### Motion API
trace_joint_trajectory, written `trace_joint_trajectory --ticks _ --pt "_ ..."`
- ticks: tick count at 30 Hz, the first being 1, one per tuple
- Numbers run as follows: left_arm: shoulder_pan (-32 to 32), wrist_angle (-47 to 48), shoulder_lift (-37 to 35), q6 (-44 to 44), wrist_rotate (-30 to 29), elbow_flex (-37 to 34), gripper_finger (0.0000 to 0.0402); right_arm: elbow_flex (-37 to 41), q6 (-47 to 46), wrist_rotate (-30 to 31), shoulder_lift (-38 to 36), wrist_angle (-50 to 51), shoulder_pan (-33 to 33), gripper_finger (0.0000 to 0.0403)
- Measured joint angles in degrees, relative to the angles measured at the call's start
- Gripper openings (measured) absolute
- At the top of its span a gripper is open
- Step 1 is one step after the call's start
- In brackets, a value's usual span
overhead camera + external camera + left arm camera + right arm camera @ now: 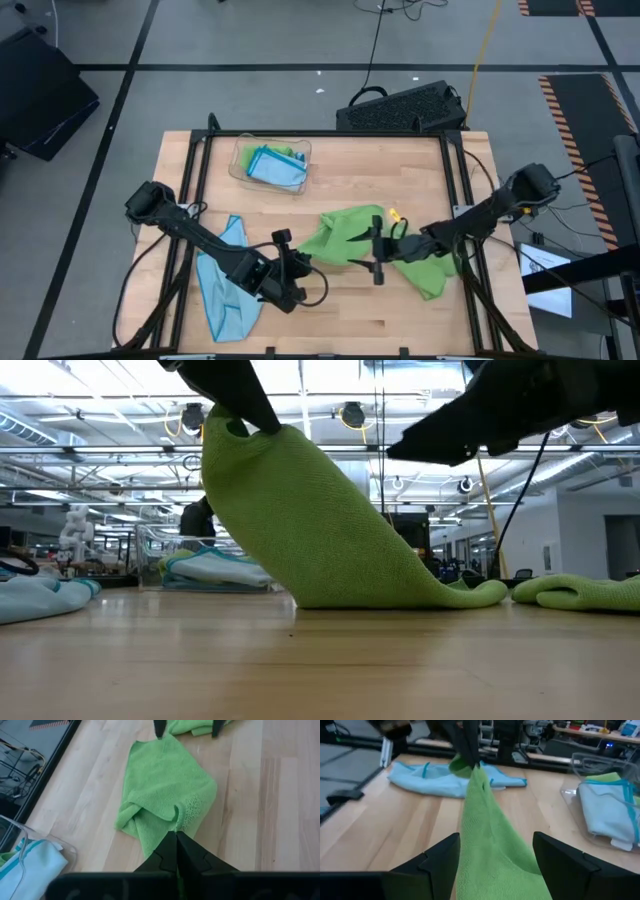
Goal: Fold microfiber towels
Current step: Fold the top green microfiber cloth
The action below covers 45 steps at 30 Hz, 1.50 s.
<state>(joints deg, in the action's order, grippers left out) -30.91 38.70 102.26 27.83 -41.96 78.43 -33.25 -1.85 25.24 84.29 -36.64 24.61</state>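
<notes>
A lime green microfiber towel [345, 232] lies mid-table with one end raised into a peak. My left gripper [176, 837] is shut on that peak; the low view shows the gripper [240, 420] well above the wood. My right gripper [497, 865] is open at the towel's other end, both fingers in the air above the cloth, and it also shows in the high view [377, 255]. A second green towel [430, 272] lies crumpled by the right edge. A light blue towel [225, 290] lies at the near left. My left gripper pinches a bunched edge of the green towel [182, 822] between its two shut fingers, slanting down from the table's near left. The held end [225, 430] is lifted. The cloth slopes down from it, and its lower part [400, 588] rests on the table.
A clear plastic tray [240, 160] with folded blue and green towels stands at the far left and also shows in the right wrist view [580, 762]. Bare wood lies along the near edge between the arms. Black frame rails run along the table's sides.
</notes>
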Motion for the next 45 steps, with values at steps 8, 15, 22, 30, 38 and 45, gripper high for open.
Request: trace_joint_trajectory --ticks 8,15,22,30,38,45 --pt "-0.76 -1.81 0.00 -2.88 0.32 0.00 0.0003 -5.29 1.63 -10.08 9.92 -2.06 -2.83 0.0225" --pt "-2.46 3.09 0.00 -1.49 -2.64 0.00 0.0003 -6.45 3.28 -16.48 8.82 12.66 -3.17 0.0156" --pt "-2.72 5.87 0.00 -0.13 -3.09 0.00 0.0002 -6.45 -0.84 -13.93 4.87 16.27 -3.14 0.0045" --pt "-5.80 9.56 0.00 4.06 2.84 0.00 0.0003 -6.45 -1.55 -2.14 4.89 19.33 -8.91 0.0064" --pt "-11.08 7.46 0.02 8.37 3.06 0.00 0.0003 -6.45 0.33 -7.96 4.87 21.13 -16.15 0.0158" --pt "-12.98 6.63 0.04 9.87 0.84 0.00 0.0010 -6.45 -2.67 -20.69 5.86 15.20 -20.41 0.0189"
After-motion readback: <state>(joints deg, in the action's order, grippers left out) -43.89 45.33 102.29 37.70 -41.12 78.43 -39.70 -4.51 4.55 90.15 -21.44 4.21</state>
